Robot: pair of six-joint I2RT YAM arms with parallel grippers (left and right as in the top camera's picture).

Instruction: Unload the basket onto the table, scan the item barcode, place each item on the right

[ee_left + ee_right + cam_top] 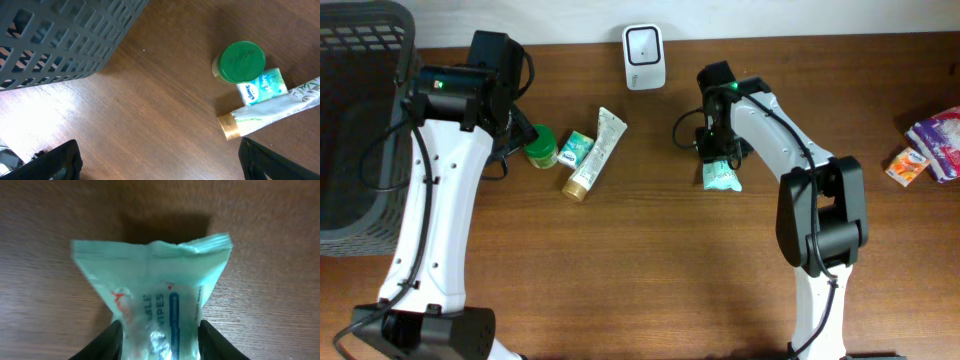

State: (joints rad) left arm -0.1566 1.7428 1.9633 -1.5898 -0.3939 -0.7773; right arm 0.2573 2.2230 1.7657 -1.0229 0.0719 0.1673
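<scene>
The right gripper [160,332] pinches the pale-green plastic wipes packet [155,275] over the brown wooden tabletop [620,260], near the white barcode scanner [645,57]. Next, I judge, it must show the scanner the barcode. The left gripper [165,162] gapes wide.

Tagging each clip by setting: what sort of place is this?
Probably a mock shop checkout set up on a wooden table: a white barcode scanner at the back edge, small toiletries such as a wipes packet and a tube, and a dark plastic basket on the left.
</scene>
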